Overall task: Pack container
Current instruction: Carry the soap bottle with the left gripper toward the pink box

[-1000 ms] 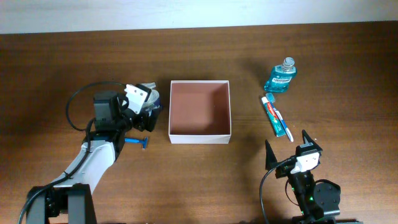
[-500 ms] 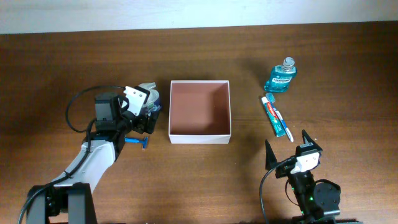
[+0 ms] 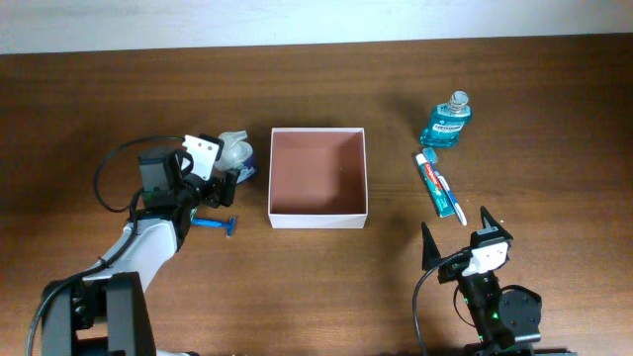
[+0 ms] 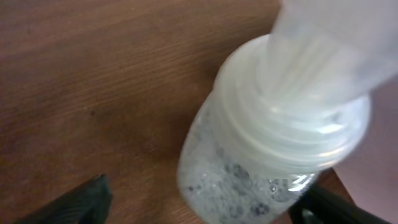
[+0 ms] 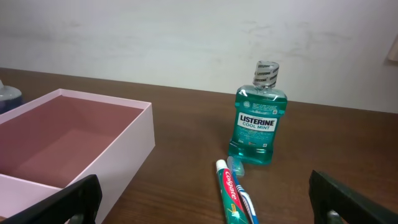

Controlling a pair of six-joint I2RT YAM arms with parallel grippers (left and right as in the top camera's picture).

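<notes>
The container [image 3: 318, 220], a square white-walled box with a reddish-brown inside, stands mid-table and holds nothing; it also shows in the right wrist view [image 5: 118, 155]. A clear foamy bottle with a white cap [image 3: 235, 153] stands just left of it. My left gripper [image 3: 216, 180] is open beside that bottle. In the left wrist view the bottle [image 4: 267, 143] lies between the spread fingers [image 4: 205, 202]. A blue razor [image 3: 218, 223] lies in front of the left gripper. My right gripper [image 3: 461, 243] is open and empty near the front edge.
A teal mouthwash bottle [image 3: 447, 124] stands right of the container, also in the right wrist view [image 5: 256, 127]. A toothpaste tube [image 3: 433, 183] and a toothbrush [image 3: 455, 205] lie side by side in front of it, between the container and my right gripper [image 5: 208, 202].
My left gripper has drawn back to the left, so more of the clear bottle shows. The right arm has not moved.
</notes>
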